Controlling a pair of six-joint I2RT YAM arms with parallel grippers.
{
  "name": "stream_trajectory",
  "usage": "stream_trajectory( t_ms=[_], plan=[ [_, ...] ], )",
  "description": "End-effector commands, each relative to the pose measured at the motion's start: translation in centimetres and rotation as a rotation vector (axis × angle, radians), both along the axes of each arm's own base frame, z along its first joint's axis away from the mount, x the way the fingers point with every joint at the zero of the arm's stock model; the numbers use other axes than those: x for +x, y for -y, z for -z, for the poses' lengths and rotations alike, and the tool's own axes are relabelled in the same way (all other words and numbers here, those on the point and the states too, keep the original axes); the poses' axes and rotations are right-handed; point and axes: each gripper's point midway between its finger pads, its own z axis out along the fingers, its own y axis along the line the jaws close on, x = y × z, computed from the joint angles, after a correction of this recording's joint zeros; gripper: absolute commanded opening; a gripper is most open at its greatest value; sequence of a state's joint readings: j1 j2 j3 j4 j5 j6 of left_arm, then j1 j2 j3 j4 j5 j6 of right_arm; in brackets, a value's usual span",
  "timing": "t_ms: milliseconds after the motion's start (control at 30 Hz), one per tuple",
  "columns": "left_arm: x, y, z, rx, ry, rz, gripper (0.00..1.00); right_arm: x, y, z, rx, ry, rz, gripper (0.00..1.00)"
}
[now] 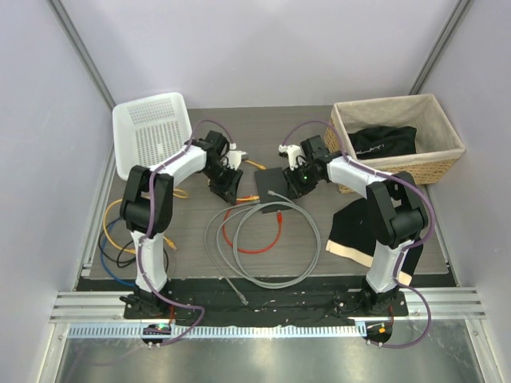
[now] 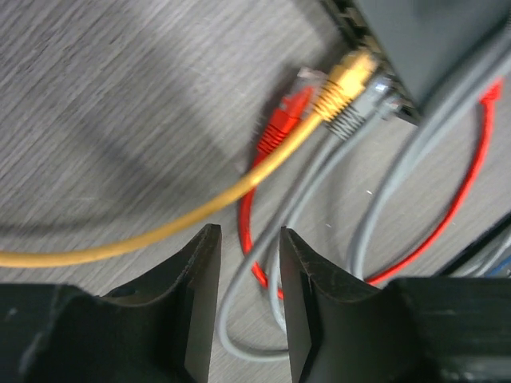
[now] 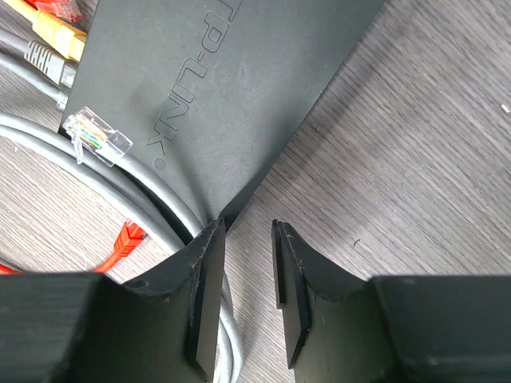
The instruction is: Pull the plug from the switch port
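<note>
The switch (image 1: 275, 182) is a flat black box at the table's middle; it also shows in the right wrist view (image 3: 215, 80) and the left wrist view (image 2: 435, 36). A yellow plug (image 2: 345, 84) and a grey plug (image 2: 366, 110) sit in its sockets. A red plug (image 2: 281, 126) lies just beside them; I cannot tell if it is seated. My left gripper (image 2: 249, 239) is open and empty, a short way back from the plugs, over the cables. My right gripper (image 3: 246, 231) is open and empty at the switch's near corner.
Loops of grey cable (image 1: 271, 247) and red cable (image 1: 255, 235) lie in front of the switch. A loose clear plug (image 3: 96, 137) rests by its edge. There is a white basket (image 1: 152, 132) at the back left, a wicker basket (image 1: 435, 148) at the back right, and a black-and-cream cloth (image 1: 359, 231).
</note>
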State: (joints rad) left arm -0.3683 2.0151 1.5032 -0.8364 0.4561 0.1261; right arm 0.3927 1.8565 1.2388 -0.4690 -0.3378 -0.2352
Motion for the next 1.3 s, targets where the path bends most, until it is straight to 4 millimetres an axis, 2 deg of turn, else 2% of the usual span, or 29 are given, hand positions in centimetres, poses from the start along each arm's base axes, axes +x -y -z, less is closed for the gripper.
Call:
stream_trajectory(
  t_ms=[0, 367, 500, 600, 633, 700, 733, 767, 800, 833, 867, 900, 967, 1033, 1067, 1100, 1167, 1200, 1267],
  plan=[
    [1.3, 0.6, 0.9, 0.04, 0.038, -0.006, 0.38, -2.1, 2.3, 2.3, -0.118, -0.083, 0.0, 0.36],
    [-0.2, 2.5, 3.5, 0.131, 0.024, 0.054, 0.36, -2.1, 2.2, 2.5, -0.116, -0.087, 0.0, 0.36],
    [0.0, 0.5, 4.7, 0.253, 0.062, 0.034, 0.31, -2.0, 2.2, 2.4, -0.118, -0.083, 0.0, 0.36],
    [-0.3, -2.4, 5.3, 0.356, 0.062, 0.073, 0.09, -1.9, 2.2, 2.4, -0.121, -0.079, -0.002, 0.36],
    [-1.2, -3.6, 5.5, 0.382, 0.027, 0.082, 0.03, -2.0, 2.3, 2.5, -0.121, -0.081, -0.001, 0.36],
    [-1.2, -6.2, 5.0, 0.411, 0.026, 0.076, 0.01, -1.8, 2.2, 2.5, -0.121, -0.077, -0.001, 0.36],
    [-2.2, -7.7, 5.2, 0.431, 0.01, 0.08, 0.0, -1.8, 2.2, 2.4, -0.121, -0.075, -0.002, 0.36],
    [-2.0, -9.9, 5.1, 0.467, 0.018, 0.05, 0.0, -1.8, 2.2, 2.5, -0.12, -0.078, -0.002, 0.36],
    [-1.8, -11.2, 4.0, 0.477, 0.06, 0.061, 0.0, -1.8, 2.2, 2.5, -0.12, -0.078, -0.002, 0.36],
    [-2.6, -12.9, 4.3, 0.518, 0.057, 0.067, 0.0, -1.8, 2.1, 2.6, -0.118, -0.08, -0.004, 0.36],
    [-2.5, -15.2, 4.0, 0.561, 0.066, 0.047, 0.0, -1.7, 2.1, 2.6, -0.118, -0.078, -0.004, 0.36],
    [-2.3, -16.5, 3.0, 0.596, 0.103, 0.054, 0.0, -1.7, 2.1, 2.6, -0.117, -0.077, -0.003, 0.36],
    [-2.7, -20.0, 2.5, 0.689, 0.129, 0.098, 0.0, -1.6, 2.0, 2.6, -0.116, -0.078, -0.003, 0.36],
    [-2.4, -22.0, 1.3, 0.737, 0.183, 0.11, 0.0, -1.5, 2.0, 2.6, -0.118, -0.078, -0.001, 0.36],
    [-2.1, -22.5, 0.9, 0.757, 0.203, 0.103, 0.01, -1.6, 2.0, 2.6, -0.118, -0.081, -0.002, 0.36],
    [-1.3, -22.7, 0.2, 0.778, 0.239, 0.089, 0.07, -1.6, 2.0, 2.7, -0.118, -0.083, -0.002, 0.36],
    [0.2, -21.7, -1.4, 0.759, 0.296, 0.046, 0.23, -1.6, 1.9, 2.7, -0.113, -0.086, 0.002, 0.36],
    [2.0, -20.8, -3.3, 0.748, 0.354, 0.02, 0.36, -1.6, 1.9, 2.7, -0.112, -0.089, 0.002, 0.35],
    [3.6, -17.5, -4.8, 0.687, 0.4, 0.022, 0.46, -1.4, 1.8, 2.6, -0.111, -0.091, 0.002, 0.36]
  ],
)
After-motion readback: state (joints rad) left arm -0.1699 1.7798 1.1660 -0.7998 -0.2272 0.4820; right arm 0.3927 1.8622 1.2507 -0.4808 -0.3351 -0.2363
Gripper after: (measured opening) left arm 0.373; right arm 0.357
